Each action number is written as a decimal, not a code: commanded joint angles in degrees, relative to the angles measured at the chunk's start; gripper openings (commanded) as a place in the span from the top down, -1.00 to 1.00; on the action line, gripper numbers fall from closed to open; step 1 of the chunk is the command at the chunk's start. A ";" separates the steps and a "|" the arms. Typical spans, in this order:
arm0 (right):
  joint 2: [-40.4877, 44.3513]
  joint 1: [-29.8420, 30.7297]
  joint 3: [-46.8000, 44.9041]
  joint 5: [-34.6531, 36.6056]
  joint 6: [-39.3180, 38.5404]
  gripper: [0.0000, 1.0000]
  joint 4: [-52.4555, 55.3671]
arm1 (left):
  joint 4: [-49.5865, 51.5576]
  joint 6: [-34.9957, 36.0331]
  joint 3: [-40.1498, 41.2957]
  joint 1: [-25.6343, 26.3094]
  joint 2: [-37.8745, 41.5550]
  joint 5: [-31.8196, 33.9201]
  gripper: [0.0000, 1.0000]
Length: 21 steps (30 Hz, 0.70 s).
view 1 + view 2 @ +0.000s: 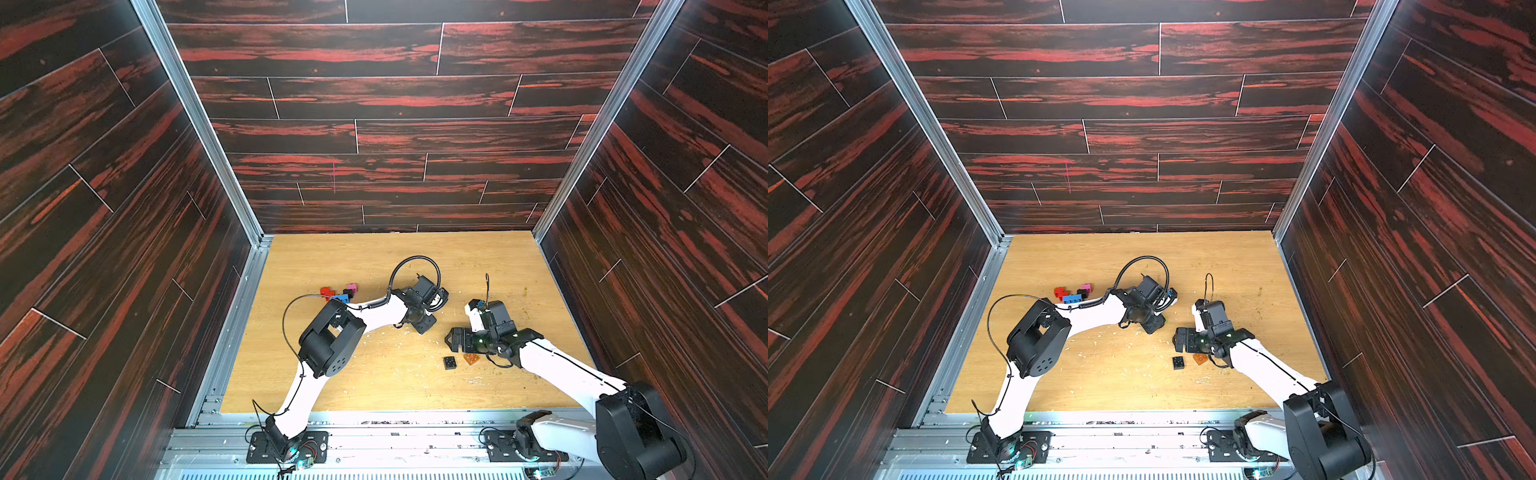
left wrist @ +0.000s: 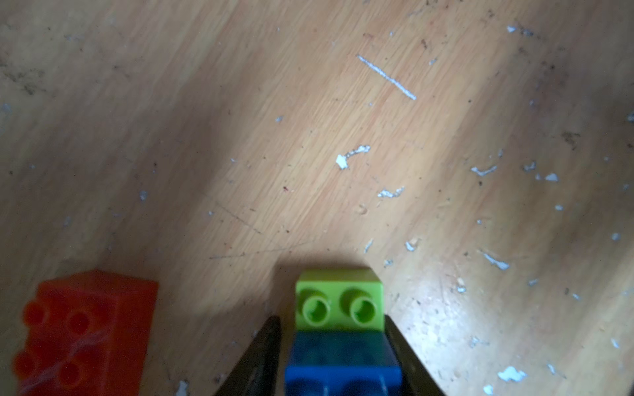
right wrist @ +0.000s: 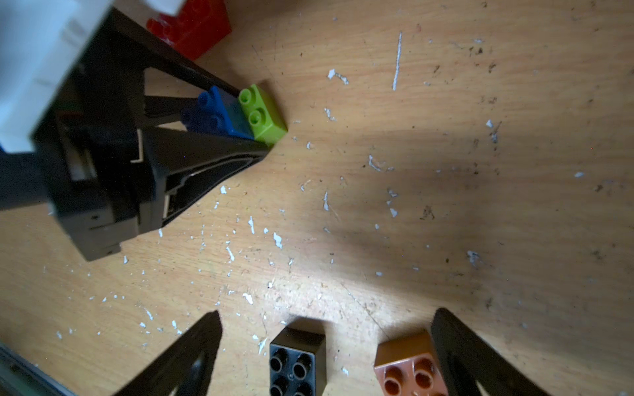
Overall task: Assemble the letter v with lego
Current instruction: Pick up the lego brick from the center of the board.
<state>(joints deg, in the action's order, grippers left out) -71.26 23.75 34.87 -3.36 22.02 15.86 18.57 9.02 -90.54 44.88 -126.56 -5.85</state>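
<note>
This is a robot test cell in a lab. Three walls of dark, red-streaked wood-print panels (image 1: 395, 99), held in aluminium corner posts (image 1: 195, 120), box in a scuffed, white-flecked wooden tabletop (image 1: 353, 266). A white-and-black left arm (image 1: 382, 311) and right arm (image 1: 561, 365) stand on black base plates (image 1: 320, 446). The plates sit on an aluminium rail (image 1: 415, 444) along the front edge. A few lego bricks (image 1: 449, 363) lie on the tabletop.

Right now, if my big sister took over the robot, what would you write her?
Left end effector: shut on the blue brick, with a lime green brick joined to it; a red brick lies beside.
Right end effector: open, with a black brick and an orange brick on the table between its jaws.
Brick cluster: red, blue, black, pink, farther back on the table.
Done: two bricks joined. Left: no V shows yet.
</note>
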 commanded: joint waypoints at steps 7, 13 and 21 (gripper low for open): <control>-0.01 0.25 1.18 -0.04 0.24 -0.97 0.66 | 2.53 -0.10 3.80 -0.61 -0.11 -1.85 0.12; -0.28 0.29 1.16 -0.33 0.24 -0.97 0.59 | 2.31 -0.41 3.98 -0.69 -0.53 -2.07 0.10; -0.26 0.25 1.26 -0.10 0.22 -0.97 0.65 | -1.11 -1.45 6.91 -0.70 -0.18 -2.31 0.08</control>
<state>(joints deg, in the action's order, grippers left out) -71.26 23.75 34.87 -3.38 22.02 15.86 13.54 8.64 -86.96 44.47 -125.45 -7.11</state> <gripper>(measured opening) 0.984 0.460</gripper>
